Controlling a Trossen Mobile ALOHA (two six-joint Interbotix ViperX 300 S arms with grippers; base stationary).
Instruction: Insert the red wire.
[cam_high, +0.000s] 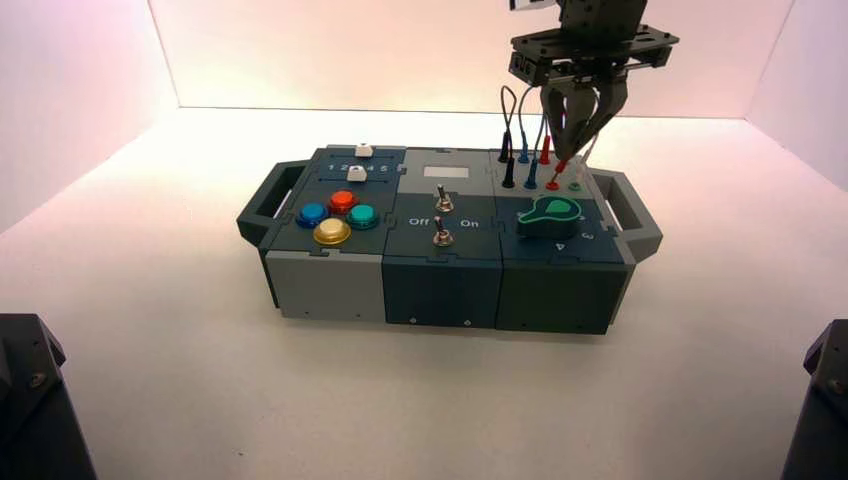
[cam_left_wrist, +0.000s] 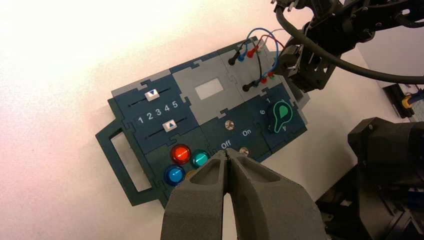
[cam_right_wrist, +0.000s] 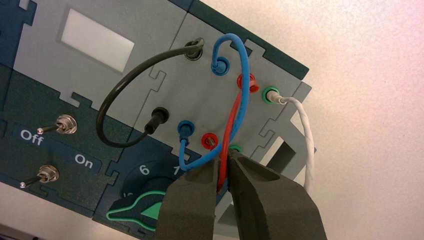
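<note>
The right gripper (cam_right_wrist: 223, 172) hangs over the wire section at the back right of the box (cam_high: 440, 285), its 2 fingers pinched narrow on the red wire (cam_right_wrist: 231, 120) close to its free plug. In the right wrist view one end of that wire sits in the red socket of the far row (cam_right_wrist: 247, 81), next to the blue wire (cam_right_wrist: 240, 55), and the lead runs from there down between the fingertips. The plug tip appears to point at the red socket of the near row (cam_right_wrist: 209, 141), touching its rim or just beside it; whether it has entered cannot be told. So the step in hand seems to be the insertion itself: the wire is grasped and brought to the hole, not yet seated as far as these views show. The next move likely calls for lining the plug up upright over that red socket and pressing straight down, without snagging the blue lead that crosses just beside it, or the white wire (cam_right_wrist: 305, 135) hanging off the green socket. The left gripper (cam_left_wrist: 227, 167) waits with its jaws closed on nothing, well apart from the wires, held high and away from the box
</note>
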